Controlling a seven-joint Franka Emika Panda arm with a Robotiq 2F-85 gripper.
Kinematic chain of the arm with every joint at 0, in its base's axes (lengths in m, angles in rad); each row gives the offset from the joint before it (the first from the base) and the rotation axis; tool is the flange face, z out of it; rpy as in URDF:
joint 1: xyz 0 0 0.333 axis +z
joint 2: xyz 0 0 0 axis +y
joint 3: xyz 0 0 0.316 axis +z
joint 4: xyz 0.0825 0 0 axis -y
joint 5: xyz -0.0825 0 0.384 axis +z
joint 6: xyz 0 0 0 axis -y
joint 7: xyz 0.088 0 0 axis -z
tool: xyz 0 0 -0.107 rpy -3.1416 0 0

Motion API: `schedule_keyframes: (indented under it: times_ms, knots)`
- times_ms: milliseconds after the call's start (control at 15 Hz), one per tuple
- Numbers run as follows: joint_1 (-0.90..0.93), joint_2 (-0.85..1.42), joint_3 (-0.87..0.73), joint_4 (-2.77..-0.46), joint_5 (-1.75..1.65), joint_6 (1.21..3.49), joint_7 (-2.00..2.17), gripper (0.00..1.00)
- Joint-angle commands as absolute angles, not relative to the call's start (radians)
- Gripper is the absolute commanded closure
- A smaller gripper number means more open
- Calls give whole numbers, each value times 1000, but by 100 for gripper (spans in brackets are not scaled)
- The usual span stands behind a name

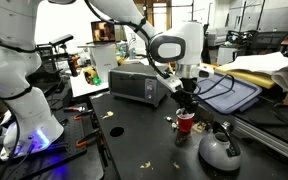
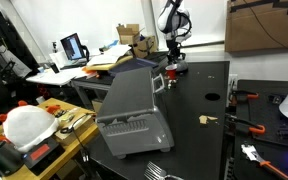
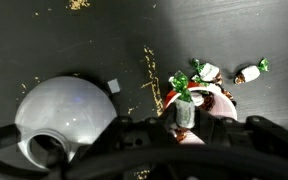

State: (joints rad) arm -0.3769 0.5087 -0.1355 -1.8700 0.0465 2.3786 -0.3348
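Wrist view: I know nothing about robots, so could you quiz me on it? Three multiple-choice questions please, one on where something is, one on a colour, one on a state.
1. Where is the cup?
A) right below the gripper
B) on a shelf
C) on the floor

2. What colour is the cup?
A) blue
B) red
C) yellow

3. How do the gripper's jaws stand?
A) wide open
B) shut on a sweet
C) shut on a spoon

Answers:
1 A, the cup's rim shows just beneath the gripper's tips.
2 B, its outside is plainly red.
3 B, the gripper appears to pinch a wrapped sweet with a green twisted end.
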Motion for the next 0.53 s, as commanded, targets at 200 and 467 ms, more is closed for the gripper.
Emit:
schedule_keyframes:
  times_ms: [200, 467]
  knots:
    - [-415, 454, -92, -1889, 107, 2332, -453, 96]
    - [-423, 475, -74, -1870, 142, 2316, -499, 96]
